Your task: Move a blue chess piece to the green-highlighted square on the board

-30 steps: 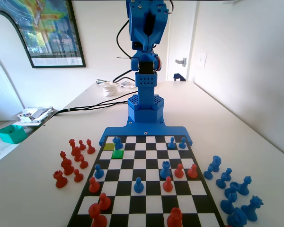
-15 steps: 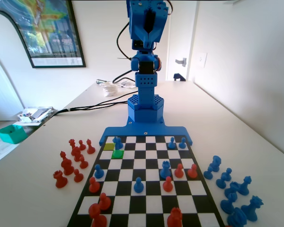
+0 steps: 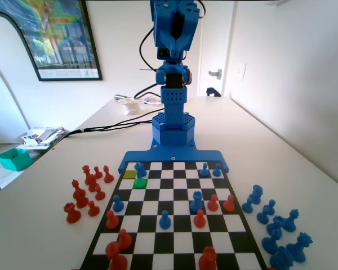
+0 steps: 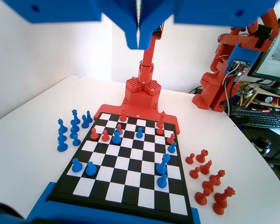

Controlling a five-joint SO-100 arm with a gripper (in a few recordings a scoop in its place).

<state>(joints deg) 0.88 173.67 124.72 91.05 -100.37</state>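
Blue pawn (image 3: 139, 169) is seen at the board's (image 3: 174, 225) eleven o'clock, touching the green-highlighted square's (image 3: 139, 183) far edge. The gripper (image 4: 138, 39) is held high, jaws pressed together, empty.

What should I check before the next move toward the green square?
1. Fingers empty: ok, nothing between them.
2. Fingers open for a grasp: not ok, they are shut.
3. Green-highlighted square located: ok, far left of the board in the fixed view.
4. Blue chess piece upright: ok, it stands just behind that square.
5. Fingers down near the piece: not ok, they hang high above the board.
6. Square fully free: cannot tell, the piece stands close to its far edge.
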